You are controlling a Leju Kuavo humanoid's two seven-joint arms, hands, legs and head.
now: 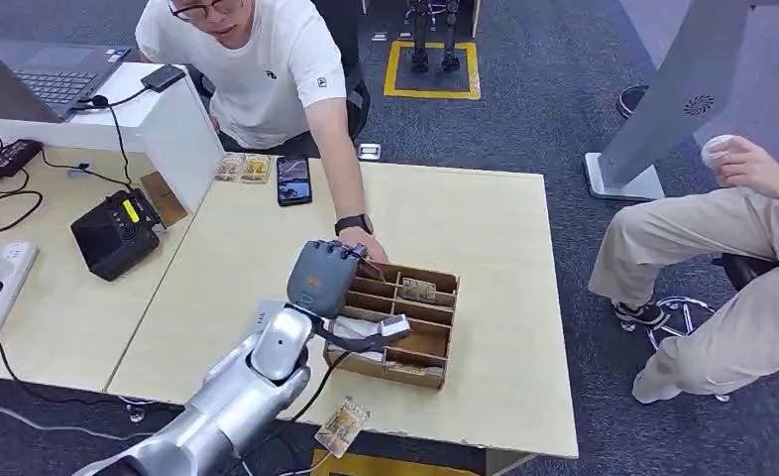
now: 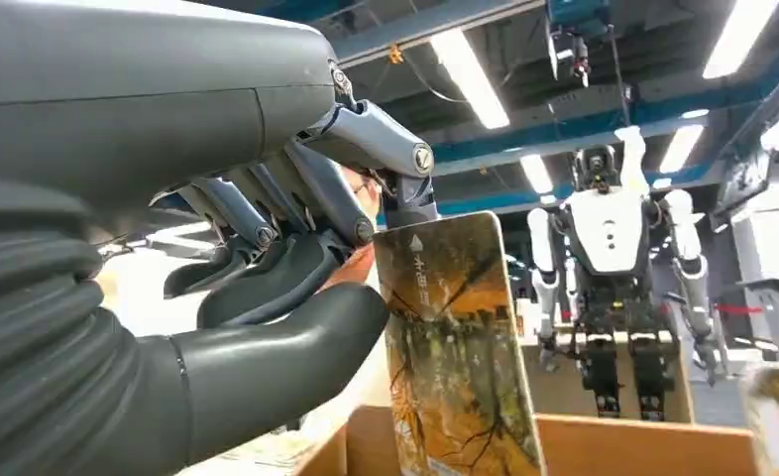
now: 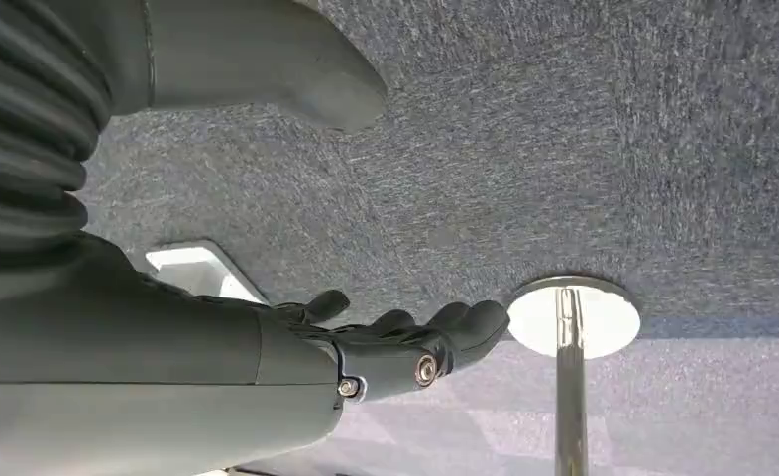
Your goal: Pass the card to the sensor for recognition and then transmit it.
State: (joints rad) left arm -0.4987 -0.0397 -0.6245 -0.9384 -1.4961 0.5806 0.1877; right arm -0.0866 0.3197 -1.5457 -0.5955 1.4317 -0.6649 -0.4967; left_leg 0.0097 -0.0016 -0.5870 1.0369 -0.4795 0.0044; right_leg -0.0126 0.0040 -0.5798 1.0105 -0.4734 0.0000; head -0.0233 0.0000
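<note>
I'm looking down on a pale wooden table (image 1: 485, 228) over grey carpet. Nearest me, a loose card (image 1: 341, 426) lies right at the table's near edge. Past it my left hand (image 1: 323, 278) sits over the near-left part of the wooden compartment box (image 1: 435, 342). In the left wrist view the fingers (image 2: 296, 213) and thumb pinch a card (image 2: 455, 347) printed with autumn branches; it stands upright above the box wall, with small pale characters near its top that I can't read. A person's hand (image 1: 366, 243) touches the box's far-left corner, just beside mine. There is bare tabletop right of the box. Farther off lie a phone (image 1: 293, 179) and two card packs (image 1: 243, 168). My right hand (image 3: 405, 342) hangs over carpet, fingers loosely apart, holding nothing.
</note>
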